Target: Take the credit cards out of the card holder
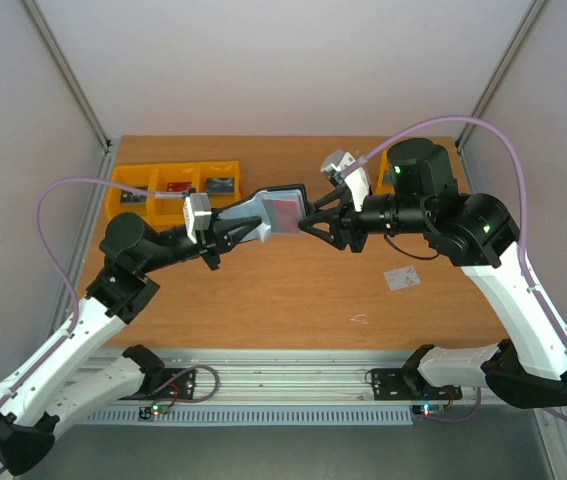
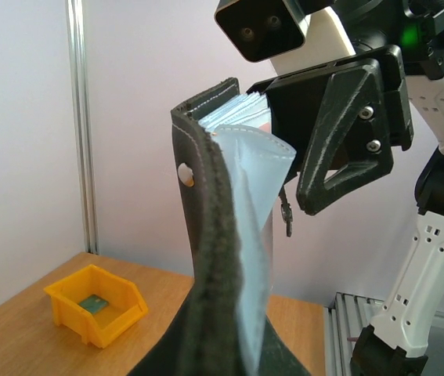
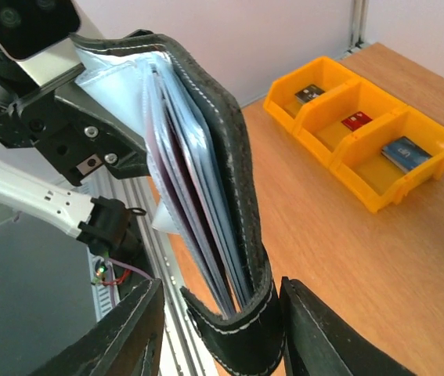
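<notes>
The card holder (image 1: pixel 265 205) is hanging above the counter (image 1: pixel 293 290), left claw (image 1: pixel 246 224) clamping its 9 o'clock edge, fingertips hidden; right claw (image 1: pixel 313 220) is gaping around the 3 o'clock edge; red card (image 1: pixel 285 211) is showing inside, outline blurry

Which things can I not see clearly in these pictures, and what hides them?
- Top view: print on the loose whitish card, too small.
- Right wrist view: how many cards are inside the card holder; its pockets show only edges.
- Left wrist view: the item in the yellow bin, small and blurred.
</notes>
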Controlling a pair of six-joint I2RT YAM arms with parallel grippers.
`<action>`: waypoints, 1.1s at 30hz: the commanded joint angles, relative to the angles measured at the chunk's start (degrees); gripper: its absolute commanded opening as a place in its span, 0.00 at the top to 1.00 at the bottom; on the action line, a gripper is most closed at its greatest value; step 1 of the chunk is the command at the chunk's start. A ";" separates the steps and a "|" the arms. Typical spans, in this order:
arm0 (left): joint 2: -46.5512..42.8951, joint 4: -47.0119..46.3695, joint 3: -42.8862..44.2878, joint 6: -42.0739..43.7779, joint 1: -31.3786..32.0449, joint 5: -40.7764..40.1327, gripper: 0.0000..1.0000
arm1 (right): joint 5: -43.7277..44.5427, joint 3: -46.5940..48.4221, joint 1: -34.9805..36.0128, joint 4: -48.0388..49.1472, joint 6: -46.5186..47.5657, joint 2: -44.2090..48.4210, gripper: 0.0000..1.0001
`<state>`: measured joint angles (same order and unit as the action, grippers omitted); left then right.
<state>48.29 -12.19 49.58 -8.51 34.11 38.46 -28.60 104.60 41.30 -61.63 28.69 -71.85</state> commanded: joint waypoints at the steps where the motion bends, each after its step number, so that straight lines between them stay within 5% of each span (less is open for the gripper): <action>1: -1.01 -2.87 0.08 0.28 -0.27 1.31 1.00 | 2.31 1.00 -0.56 -0.64 0.14 0.34 0.61; 21: -1.83 -3.31 -0.09 1.31 -0.29 3.55 1.00 | 5.04 5.24 -0.69 0.98 -3.77 -2.69 0.66; 28: -1.97 -3.37 -0.35 1.22 -0.27 3.40 1.00 | -0.78 4.72 -0.62 0.21 -3.58 -3.71 0.60; 33: -1.93 -3.24 -0.45 0.96 -0.27 2.35 1.00 | -8.17 4.59 -0.53 -0.19 -2.71 -4.57 0.47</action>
<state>47.48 -12.23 49.58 -8.10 34.11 41.15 -29.98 108.44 40.91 -61.34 25.67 -75.66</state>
